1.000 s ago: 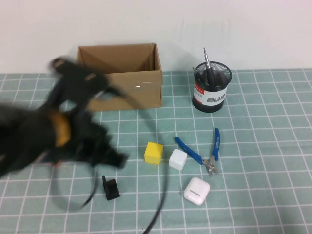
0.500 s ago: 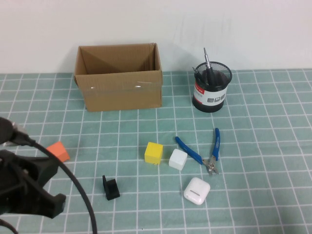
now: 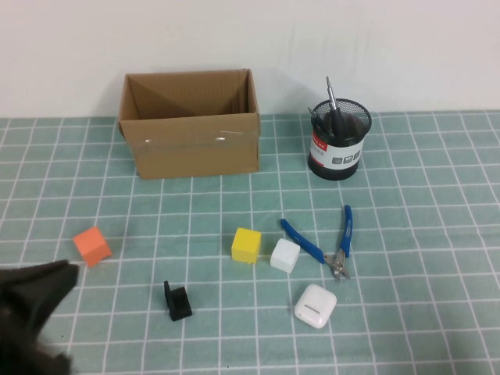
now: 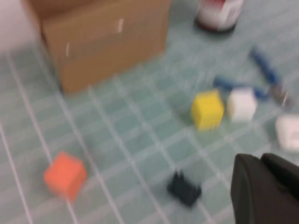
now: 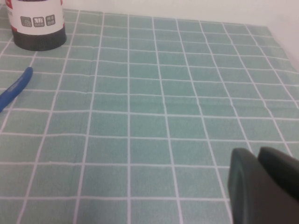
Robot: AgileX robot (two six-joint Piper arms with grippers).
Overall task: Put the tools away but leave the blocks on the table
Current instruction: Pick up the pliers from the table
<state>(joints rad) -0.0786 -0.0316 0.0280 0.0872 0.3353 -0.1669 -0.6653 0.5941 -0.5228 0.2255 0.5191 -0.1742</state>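
The blue-handled pliers point(image 3: 324, 242) lie on the teal grid table point(image 3: 437, 195), right of the white block point(image 3: 285, 255) and yellow block point(image 3: 246, 244). The orange block point(image 3: 92, 245) sits alone at the left. A thin black rod tool point(image 3: 330, 94) and a black-handled screwdriver point(image 3: 337, 121) stand in the black mesh cup point(image 3: 339, 144). My left gripper point(image 3: 47, 283) is pulled back at the near left corner, shut and empty point(image 4: 259, 158); its view shows the orange block point(image 4: 65, 173), yellow block point(image 4: 208, 108) and pliers point(image 4: 261, 79). My right gripper point(image 5: 257, 151) is shut and empty over bare table, out of the high view.
An open cardboard box point(image 3: 191, 125) stands at the back left. A small black L-shaped bracket point(image 3: 177, 301) and a white glossy case point(image 3: 315, 305) lie near the front. The right wrist view shows the mesh cup point(image 5: 37, 23) and one pliers handle point(image 5: 14, 88).
My left arm let go of the orange block at the table's left and has drawn back to the near left corner. Nothing else moved.
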